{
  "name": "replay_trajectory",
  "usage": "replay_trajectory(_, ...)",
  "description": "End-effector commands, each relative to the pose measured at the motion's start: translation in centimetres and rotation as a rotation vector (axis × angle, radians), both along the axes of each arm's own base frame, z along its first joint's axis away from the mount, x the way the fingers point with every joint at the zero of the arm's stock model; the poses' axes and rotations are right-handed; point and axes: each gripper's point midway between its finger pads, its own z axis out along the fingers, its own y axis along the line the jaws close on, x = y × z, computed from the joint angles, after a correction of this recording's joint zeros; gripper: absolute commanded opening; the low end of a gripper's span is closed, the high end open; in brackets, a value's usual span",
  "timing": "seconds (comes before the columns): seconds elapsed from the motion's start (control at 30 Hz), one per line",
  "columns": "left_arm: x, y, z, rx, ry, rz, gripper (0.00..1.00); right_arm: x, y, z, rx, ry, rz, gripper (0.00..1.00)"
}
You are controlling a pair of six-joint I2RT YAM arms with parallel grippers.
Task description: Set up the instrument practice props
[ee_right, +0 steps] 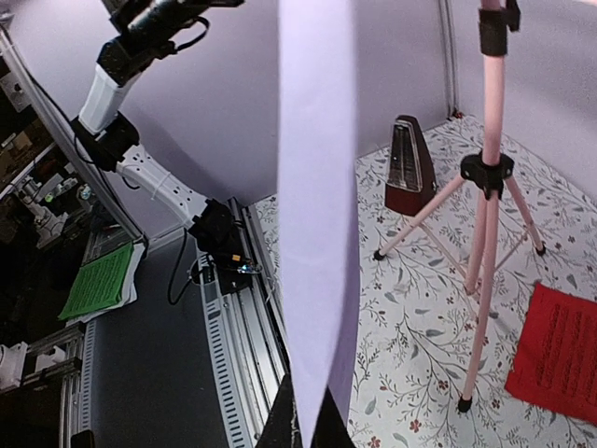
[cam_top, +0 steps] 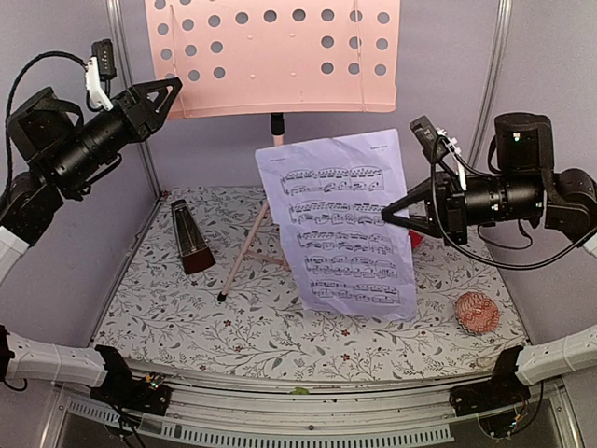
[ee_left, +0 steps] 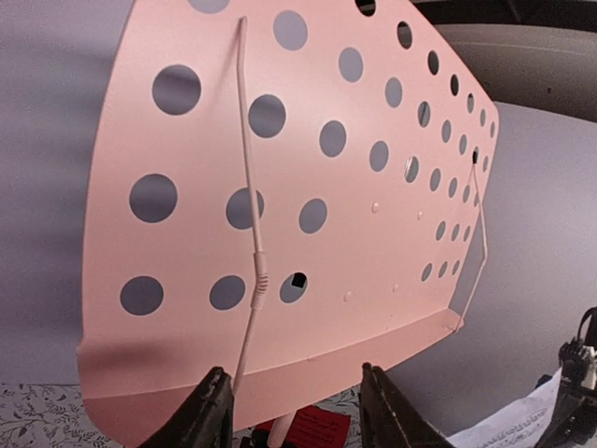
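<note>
Top external view, my left arm raised and stretched level, left claw (cam_top: 173, 97) spread open just short of the pink desk (cam_top: 280, 56) at its lower corner, my right arm level, right claw (cam_top: 388, 216) pinched shut on the lilac sheet (cam_top: 340, 224) held upright, metronome (cam_top: 192, 241) well below my left claw.

Left jaws apart, right jaws together

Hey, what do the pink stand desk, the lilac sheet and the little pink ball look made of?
The stand desk: probably painted sheet metal, matte pink; thin, punched round holes, folded lip.
The lilac sheet: paper, matte; printed staves, slight creases.
The ball: likely knitted yarn; fuzzy looped texture.
</note>
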Motion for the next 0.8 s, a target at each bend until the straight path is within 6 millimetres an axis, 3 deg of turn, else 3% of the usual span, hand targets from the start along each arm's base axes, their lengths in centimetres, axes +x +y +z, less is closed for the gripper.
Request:
replay_trajectory(0.0,0.4,0.6,1.7,0.004,-0.032,0.054,0.44,-1.3,2.0,3.5,0.056,-0.074,0.114,0.00)
replay_trajectory(0.23,1.4,0.2,2.8,0.001,-0.048,0.076,0.39,0.5,3.6,10.0,0.189,-0.197,0.074,0.00)
replay_trajectory(0.43,1.8,-0.2,3.7,0.015,-0.066,0.082,0.33,4.6,4.1,15.9,0.281,-0.291,-0.121,0.00)
replay_trajectory(0.6,2.2,-0.3,4.1,0.030,-0.070,0.101,0.28,7.6,4.5,19.0,0.332,-0.339,-0.258,0.00)
replay_trajectory(0.77,2.7,-0.4,3.9,0.055,-0.062,0.118,0.22,8.7,5.4,22.0,0.413,-0.397,-0.284,0.00)
